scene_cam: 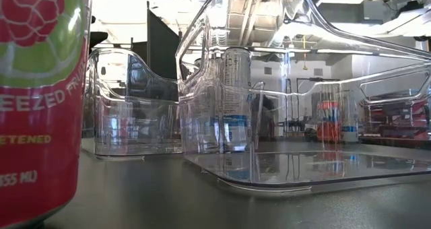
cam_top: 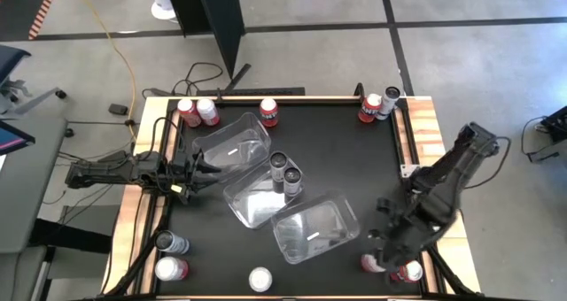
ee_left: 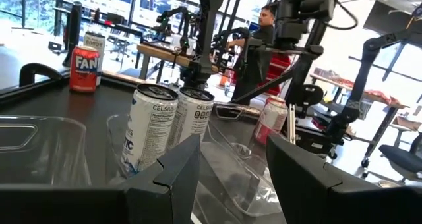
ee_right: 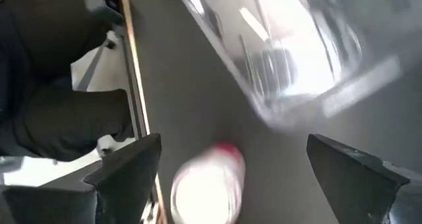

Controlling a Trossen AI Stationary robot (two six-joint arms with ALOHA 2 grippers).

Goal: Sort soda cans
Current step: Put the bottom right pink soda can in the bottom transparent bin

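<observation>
Soda cans stand upright around the black table. Three red-and-white cans (cam_top: pixel 207 111) are at the far left edge, one and a grey-white can at the far right corner, and two grey-white cans (cam_top: pixel 285 173) stand in the middle clear tub. More cans stand near left (cam_top: pixel 170 255), at the near edge (cam_top: pixel 260 279) and near right (cam_top: pixel 409 272). My left gripper (cam_top: pixel 202 170) (ee_left: pixel 234 168) is open and level by the left tub, pointing at the middle cans (ee_left: pixel 173 122). My right gripper (cam_top: pixel 384 250) (ee_right: pixel 237 174) is open, pointing down over a red can (ee_right: pixel 208 184) at the near right.
Three clear plastic tubs (cam_top: pixel 232 143) (cam_top: pixel 255 195) (cam_top: pixel 315 228) lie slanting across the table's middle, and one (ee_right: pixel 297 46) is just beyond the right gripper. A big red can (scene_cam: pixel 40 101) stands close to the low camera. A person shows in the room beyond the table.
</observation>
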